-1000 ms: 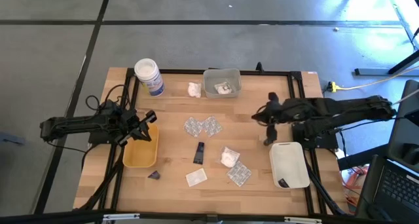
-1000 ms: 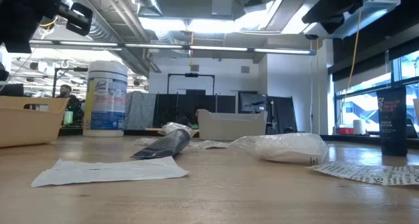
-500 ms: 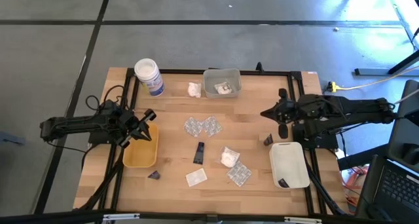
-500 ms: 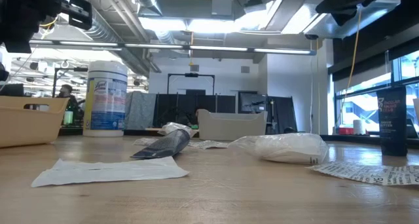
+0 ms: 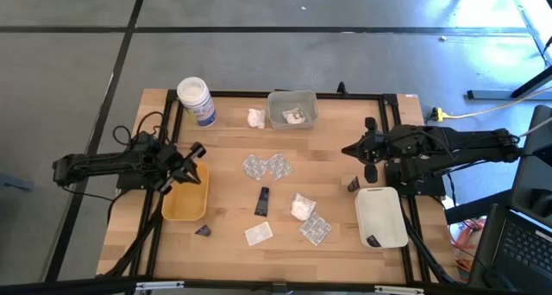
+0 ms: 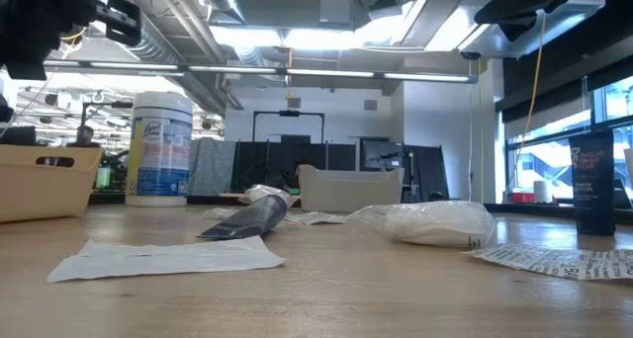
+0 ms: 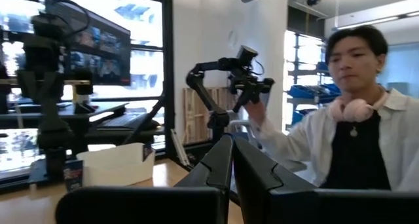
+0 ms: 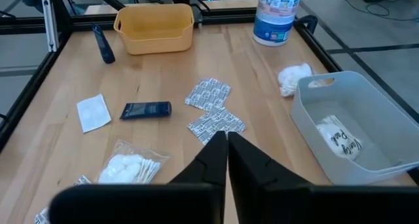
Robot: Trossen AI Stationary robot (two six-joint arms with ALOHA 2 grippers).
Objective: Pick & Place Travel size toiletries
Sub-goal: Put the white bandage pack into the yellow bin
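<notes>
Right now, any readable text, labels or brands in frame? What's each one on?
"DOLLAR SHAVE": dark tube standing at the table's right, low view; smaller lines under it unreadable.
"Lysol", likely but blurred: white jar.
Black handwriting: packet in the clear tray, illegible.
Print on the foil sachets: too small.

R tool [image 5: 348, 150] lifted off small dark wedge [image 5: 353, 185], pulled back toward rear

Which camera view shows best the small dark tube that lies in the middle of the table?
The right wrist view shows the dark tube best: close, unobstructed, lying flat on the wood. The high view shows it whole but small. The low view sees it end-on only. The left wrist view does not show it.
</notes>
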